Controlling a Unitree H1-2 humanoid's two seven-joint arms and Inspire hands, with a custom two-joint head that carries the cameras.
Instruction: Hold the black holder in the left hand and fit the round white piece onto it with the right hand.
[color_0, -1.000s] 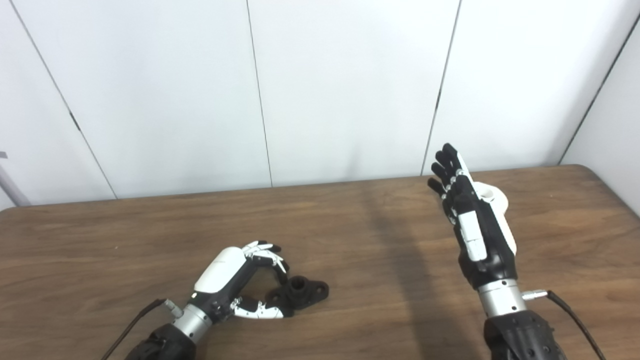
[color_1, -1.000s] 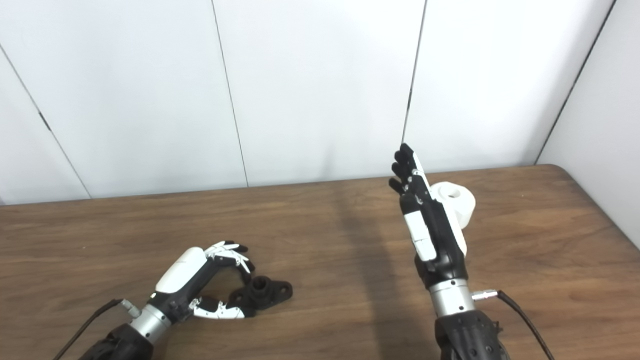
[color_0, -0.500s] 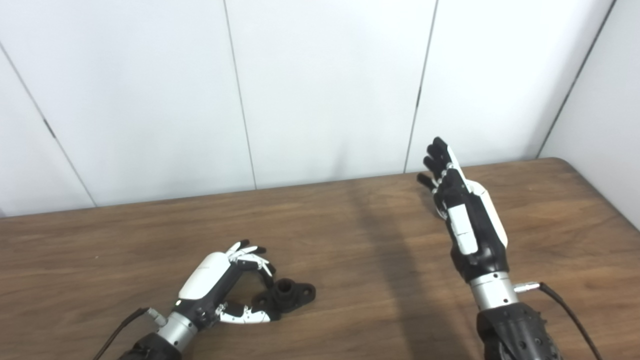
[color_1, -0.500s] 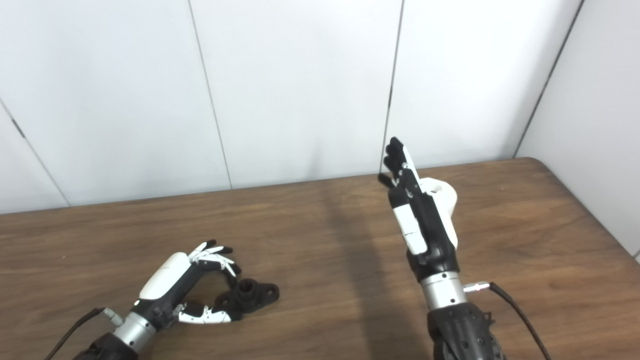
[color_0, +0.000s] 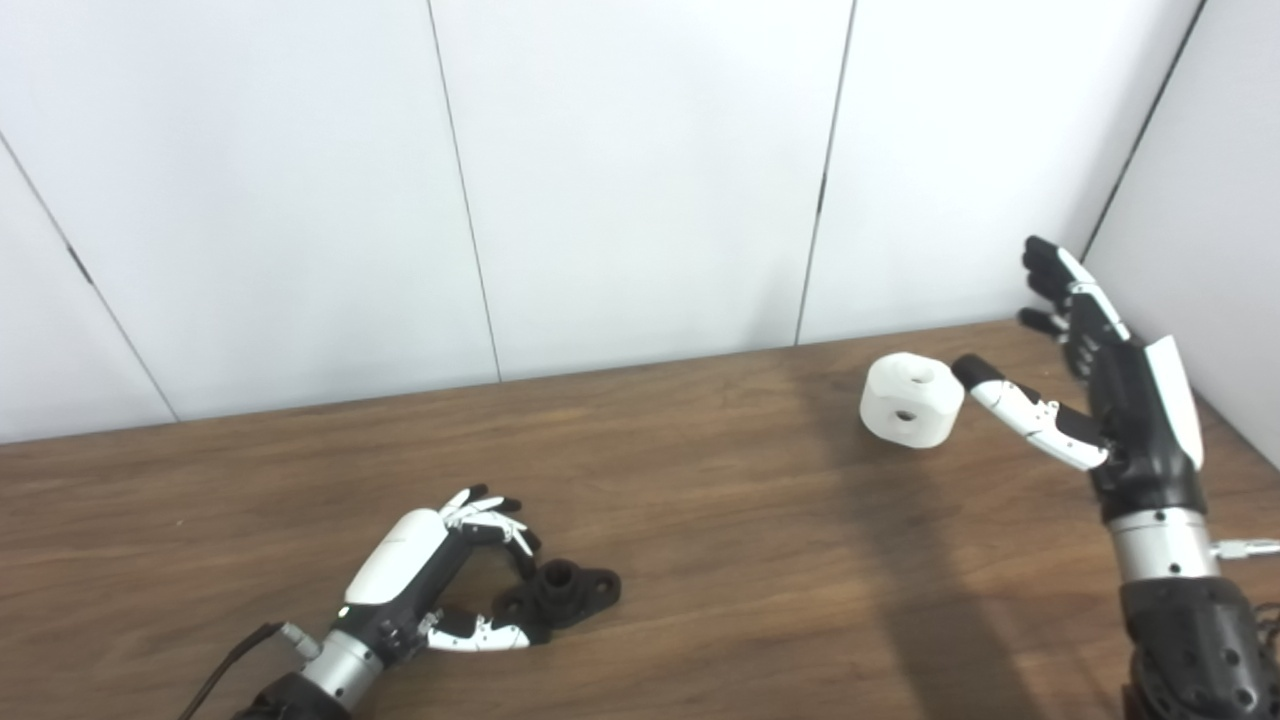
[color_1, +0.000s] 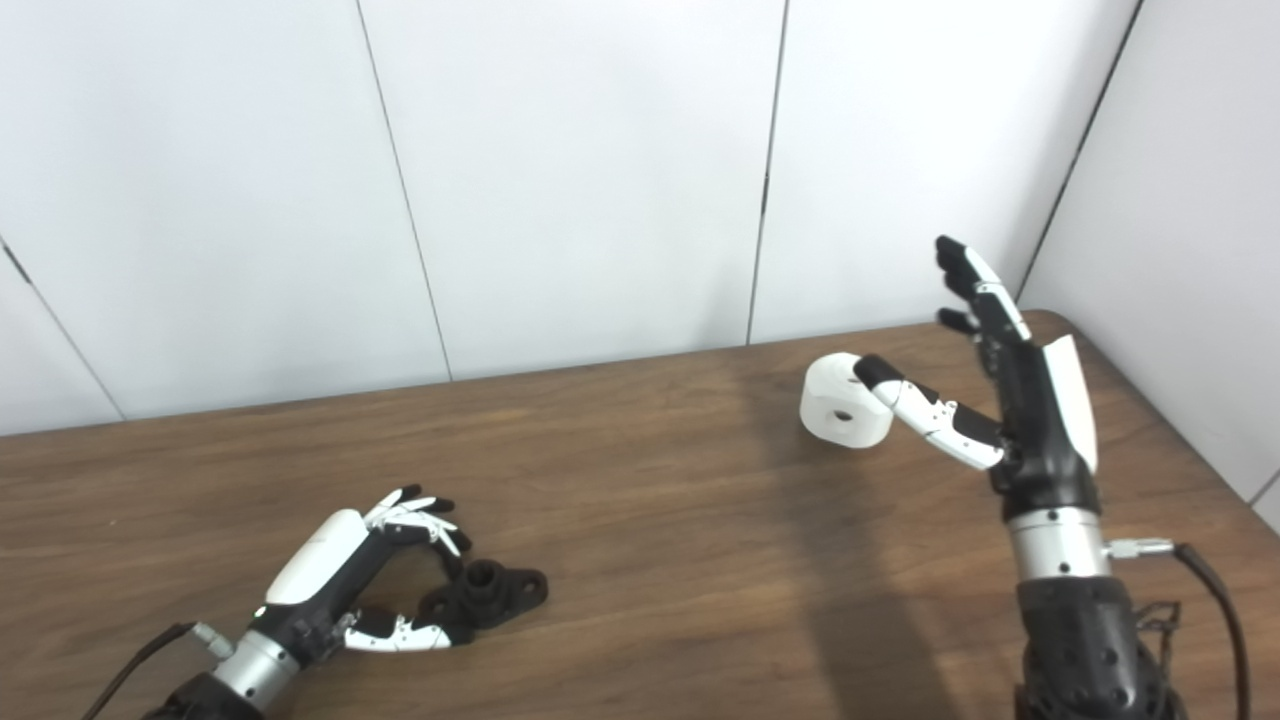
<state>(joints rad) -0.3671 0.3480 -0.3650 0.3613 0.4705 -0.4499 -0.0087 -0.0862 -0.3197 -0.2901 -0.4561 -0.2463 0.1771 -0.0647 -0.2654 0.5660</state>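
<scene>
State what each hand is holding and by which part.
Left hand pinches the black holder by its near flange. Right hand is open, beside the round white piece.

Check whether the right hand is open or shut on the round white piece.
Open. The right hand has fingers spread upward beside the round white plastic piece, which rests on the wooden table, ungrasped.

Black holder (color_0: 563, 591) near end behind left hand (color_0: 430, 575) fingers (color_0: 492, 512).
</scene>
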